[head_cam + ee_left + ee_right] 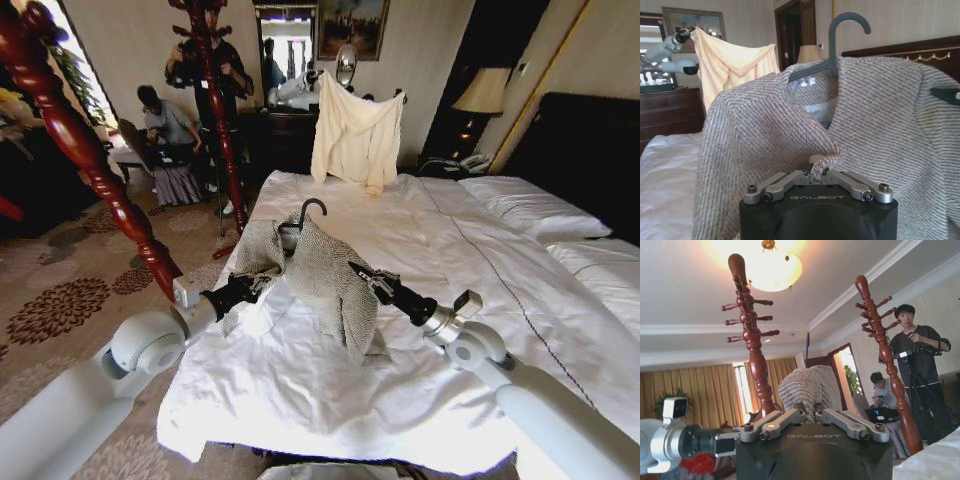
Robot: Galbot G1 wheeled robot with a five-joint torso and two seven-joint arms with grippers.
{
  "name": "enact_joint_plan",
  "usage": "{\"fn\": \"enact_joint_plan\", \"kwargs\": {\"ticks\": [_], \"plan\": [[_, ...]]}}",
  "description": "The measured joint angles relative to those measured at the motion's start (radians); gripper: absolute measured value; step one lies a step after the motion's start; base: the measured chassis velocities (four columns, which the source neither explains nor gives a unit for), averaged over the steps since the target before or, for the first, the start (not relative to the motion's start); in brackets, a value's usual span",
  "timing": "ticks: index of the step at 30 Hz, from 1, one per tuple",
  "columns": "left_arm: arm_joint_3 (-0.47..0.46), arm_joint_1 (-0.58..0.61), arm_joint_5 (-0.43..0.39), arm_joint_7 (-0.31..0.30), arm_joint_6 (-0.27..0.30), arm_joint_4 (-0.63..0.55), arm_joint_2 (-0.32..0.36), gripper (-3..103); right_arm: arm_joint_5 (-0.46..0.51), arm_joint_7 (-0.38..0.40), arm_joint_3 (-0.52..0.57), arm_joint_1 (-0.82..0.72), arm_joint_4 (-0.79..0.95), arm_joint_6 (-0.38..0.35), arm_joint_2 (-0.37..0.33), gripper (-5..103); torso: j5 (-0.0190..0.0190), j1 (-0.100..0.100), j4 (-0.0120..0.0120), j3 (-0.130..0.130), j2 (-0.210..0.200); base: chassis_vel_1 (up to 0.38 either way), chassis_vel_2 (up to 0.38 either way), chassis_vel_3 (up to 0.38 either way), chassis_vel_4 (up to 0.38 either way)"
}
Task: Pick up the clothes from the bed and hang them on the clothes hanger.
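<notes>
1. Standing at far left: red wooden coat stand (pixel 100 165), a likely place for hooking the hanger later, judging by the task.
2. Reaching in from the left: left gripper (pixel 250 285), fingers closed on a bunched fold of the jacket (pixel 320 275), seemingly steadying that shoulder so the cloth keeps from slipping off.
3. Hanging between both arms, raised above the near part of the bed (pixel 420 330): jacket partly draped over the hanger (pixel 312 206), hook poking up at the collar, so draping is still under way and hanging is left.
4. Reaching in from the right: right gripper (pixel 358 272), fingers pinching the jacket's other shoulder, probably keeping the garment spread and level.
5. Hanging far behind, well apart: cream garment (pixel 355 140).
</notes>
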Motion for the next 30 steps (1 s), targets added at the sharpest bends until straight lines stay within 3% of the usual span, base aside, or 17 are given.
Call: {"fn": "enact_joint_plan", "kwargs": {"ticks": [10, 20, 25, 30], "plan": [[-0.096, -0.013, -0.029, -0.005, -0.015, 0.063, -0.028, 3, 0.047, -0.006, 0.063, -0.064, 0.031, 0.004, -0.002, 3, -0.0001, 0.000, 0.0000, 0.000, 0.000, 0.000, 0.000, 0.000, 0.000], [-0.090, -0.033, -0.101, -0.006, -0.039, 0.015, -0.039, 3, 0.022, -0.016, 0.073, -0.082, 0.039, 0.004, -0.008, 3, 0.0000, 0.000, 0.0000, 0.000, 0.000, 0.000, 0.000, 0.000, 0.000], [-0.089, -0.062, -0.156, -0.007, -0.046, -0.013, -0.032, 3, -0.042, -0.030, 0.067, -0.090, 0.025, 0.004, -0.004, 3, -0.0002, 0.000, 0.0001, 0.000, 0.000, 0.000, 0.000, 0.000, 0.000], [-0.091, -0.109, -0.241, -0.007, -0.048, -0.064, -0.007, 3, -0.190, -0.059, 0.031, -0.092, -0.019, 0.007, 0.009, 3, 0.0001, 0.000, 0.0000, 0.000, 0.000, 0.000, 0.000, 0.000, 0.000]]}}
